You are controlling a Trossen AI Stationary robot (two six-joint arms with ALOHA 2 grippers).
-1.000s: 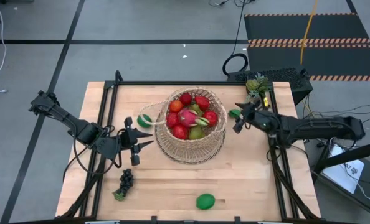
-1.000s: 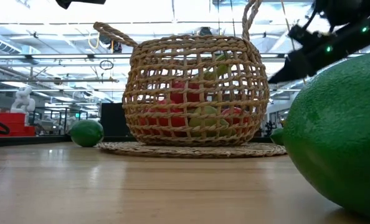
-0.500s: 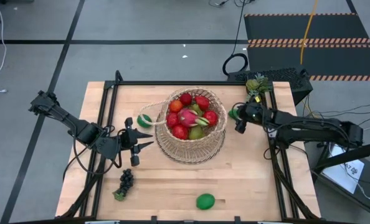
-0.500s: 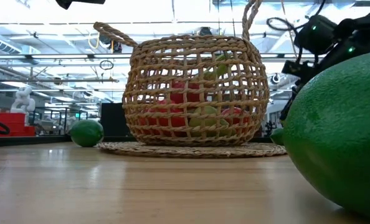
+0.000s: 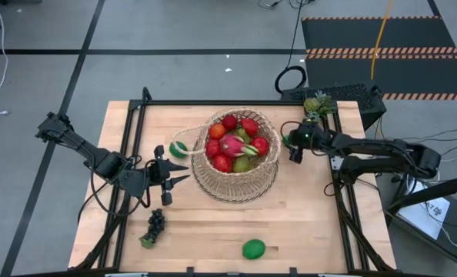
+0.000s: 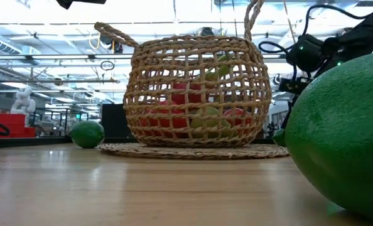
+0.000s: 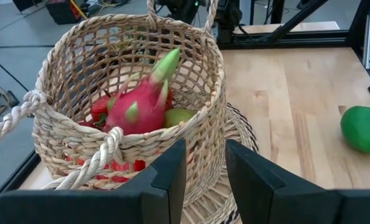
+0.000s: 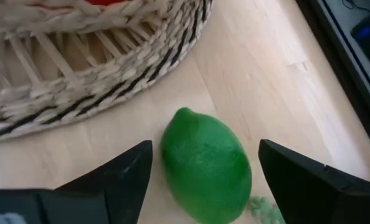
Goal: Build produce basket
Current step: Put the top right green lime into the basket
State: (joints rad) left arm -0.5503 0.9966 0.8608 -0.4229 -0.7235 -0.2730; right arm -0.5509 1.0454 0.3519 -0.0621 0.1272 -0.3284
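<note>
step: picking up the next loose fruit for the basket (image 5: 236, 158), by my read; right gripper (image 5: 293, 146) was over the lime (image 8: 203, 163) just beside the basket's right side.
right gripper: fingers spread, one either side of the lime, nothing grasped yet.
lime: lay on the bench (image 5: 305, 208), near the basket's base mat but apart from it; long axis flat on the bench, running roughly between the fingers, pointed tip towards the basket.
next move: probably lower, clamp across the lime's short axis, lift over the rim; smooth rounded skin could squirt out if the grip lands off-centre.
left gripper (image 5: 169, 175): waited left of the basket, facing it; fingers part-way apart, holding nothing.
basket: mid-bench, upright, already holding red fruits and a dragon fruit (image 7: 141, 102).
still out: second lime (image 5: 178, 148) at the basket's left, grapes (image 5: 155, 225) front-left, third lime (image 5: 253, 248) at the front edge.
</note>
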